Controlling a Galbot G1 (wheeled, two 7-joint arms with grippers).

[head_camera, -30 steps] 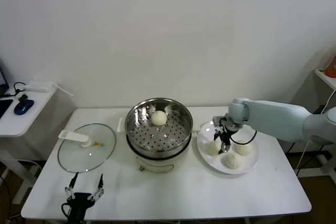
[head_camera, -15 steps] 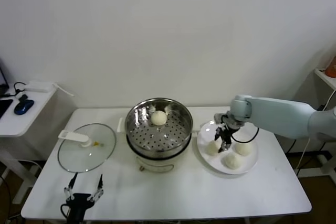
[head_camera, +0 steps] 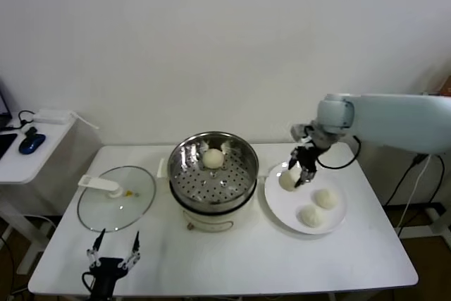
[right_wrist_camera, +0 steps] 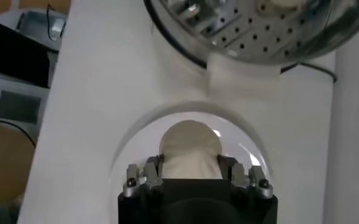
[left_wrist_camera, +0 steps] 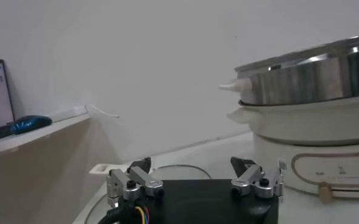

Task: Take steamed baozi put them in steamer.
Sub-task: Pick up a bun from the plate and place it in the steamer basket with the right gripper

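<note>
A steamed baozi [head_camera: 288, 180] is sitting clamped between the fingers of the right gripper [head_camera: 301, 177], above the near-steamer side of the white plate [head_camera: 278, 206]; the right wrist view shows the bun [right_wrist_camera: 189, 149] pinched on both sides. Two more buns [head_camera: 325, 198] [head_camera: 311, 216] are lying on the plate, and a fourth [head_camera: 213, 158] is resting on the perforated tray inside the steamer [head_camera: 211, 206]. The left gripper [head_camera: 113, 255] is hanging with fingers spread at the table's front edge, near the glass lid [head_camera: 113, 206]
</note>
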